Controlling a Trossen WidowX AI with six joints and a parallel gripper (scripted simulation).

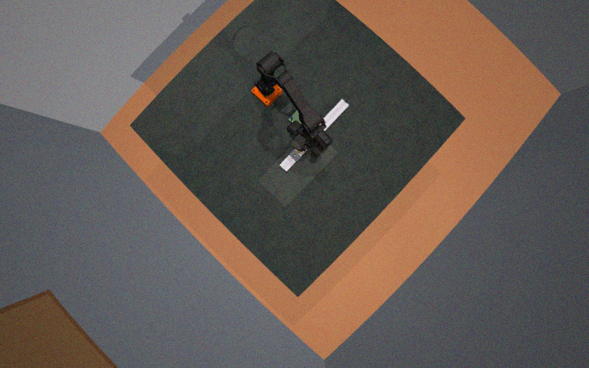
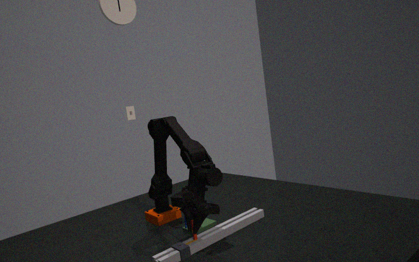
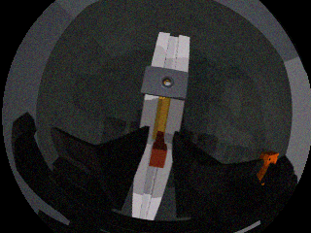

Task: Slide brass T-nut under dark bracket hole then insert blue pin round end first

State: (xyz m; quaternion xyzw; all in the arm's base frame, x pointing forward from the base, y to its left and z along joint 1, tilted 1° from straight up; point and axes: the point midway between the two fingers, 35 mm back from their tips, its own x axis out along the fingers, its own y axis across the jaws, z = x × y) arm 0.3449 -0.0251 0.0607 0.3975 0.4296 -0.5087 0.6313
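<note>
The aluminum rail [image 1: 335, 113] [image 2: 242, 222] [image 3: 183, 49] lies on the dark mat. The brass T-nut [image 3: 161, 116] lies along its slot, one end reaching the dark bracket [image 1: 294, 156] [image 2: 185, 252] [image 3: 152, 80]. Brass shows in part of the bracket hole. The orange handle [image 2: 195, 237] [image 3: 157, 157] sticks up from the nut. My gripper [image 2: 195, 231] [image 3: 161, 130] is slightly open, its fingers standing apart on either side of the handle. The green tray [image 1: 294, 116] [image 2: 209, 223] is behind the rail, partly hidden by the arm. The blue pin [image 2: 185, 222] shows only in part there.
The arm's orange base [image 1: 266, 94] [image 2: 163, 216] [image 3: 268, 159] stands behind the tray. The bracket straddles the rail just ahead of my fingers. A lighter rectangle [image 1: 284, 191] is on the mat at the rail's bracket end.
</note>
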